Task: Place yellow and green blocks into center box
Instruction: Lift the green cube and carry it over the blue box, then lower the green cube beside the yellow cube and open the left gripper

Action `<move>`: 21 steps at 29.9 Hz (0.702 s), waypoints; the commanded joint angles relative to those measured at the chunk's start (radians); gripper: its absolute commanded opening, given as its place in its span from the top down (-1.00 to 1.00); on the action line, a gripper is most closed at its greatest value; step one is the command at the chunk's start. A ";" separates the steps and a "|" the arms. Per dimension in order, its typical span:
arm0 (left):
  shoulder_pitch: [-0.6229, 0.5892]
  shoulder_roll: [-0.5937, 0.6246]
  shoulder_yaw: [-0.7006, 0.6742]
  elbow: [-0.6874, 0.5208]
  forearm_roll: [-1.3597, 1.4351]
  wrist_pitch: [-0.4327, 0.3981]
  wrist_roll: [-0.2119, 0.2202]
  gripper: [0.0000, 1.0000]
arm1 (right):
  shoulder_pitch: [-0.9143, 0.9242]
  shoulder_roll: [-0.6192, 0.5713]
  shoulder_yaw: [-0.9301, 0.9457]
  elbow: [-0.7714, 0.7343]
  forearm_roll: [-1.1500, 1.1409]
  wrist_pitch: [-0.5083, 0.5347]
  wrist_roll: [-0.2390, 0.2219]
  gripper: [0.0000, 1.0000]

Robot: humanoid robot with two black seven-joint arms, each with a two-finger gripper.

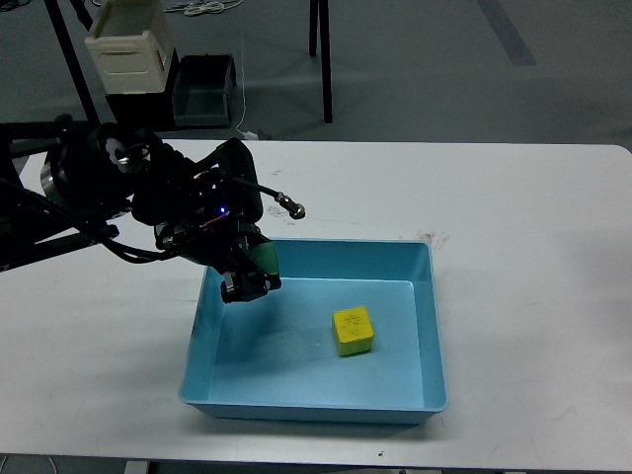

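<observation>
mostly hidden: the green block (263, 261)
only a sliver shows behind the left gripper (247, 276); its fingers blur together, the arm runs off the left edge.
</observation>
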 commanded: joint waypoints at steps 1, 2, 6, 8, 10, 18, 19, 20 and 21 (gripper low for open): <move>0.017 -0.028 0.003 0.009 0.006 0.000 0.000 0.65 | 0.000 0.003 -0.001 0.000 0.000 0.000 0.000 -0.99; 0.017 -0.031 0.003 0.015 0.006 0.000 0.000 0.65 | 0.000 0.006 -0.001 0.000 0.000 0.000 0.000 -0.99; 0.037 -0.091 0.004 0.084 0.016 0.000 0.000 0.61 | 0.002 0.010 -0.001 0.000 -0.002 0.000 0.000 -0.99; 0.049 -0.107 0.006 0.105 0.021 0.000 0.000 0.61 | 0.002 0.010 -0.001 0.000 0.000 0.000 0.000 -0.99; 0.065 -0.110 0.006 0.107 0.022 0.000 0.000 0.58 | 0.002 0.012 -0.001 0.000 0.000 0.000 0.000 -0.99; 0.106 -0.110 0.001 0.107 0.021 0.000 0.000 0.26 | 0.004 0.012 -0.001 -0.003 0.000 0.000 0.000 -0.99; 0.108 -0.111 -0.003 0.107 0.019 0.000 0.000 0.19 | 0.004 0.012 -0.001 -0.003 0.000 0.000 0.000 -0.99; 0.108 -0.111 -0.007 0.107 0.019 0.000 0.000 0.13 | 0.004 0.012 -0.001 -0.003 0.000 0.000 0.000 -0.99; 0.109 -0.113 -0.008 0.107 0.018 0.000 0.000 0.05 | 0.005 0.012 -0.003 -0.003 -0.002 0.000 0.000 -0.99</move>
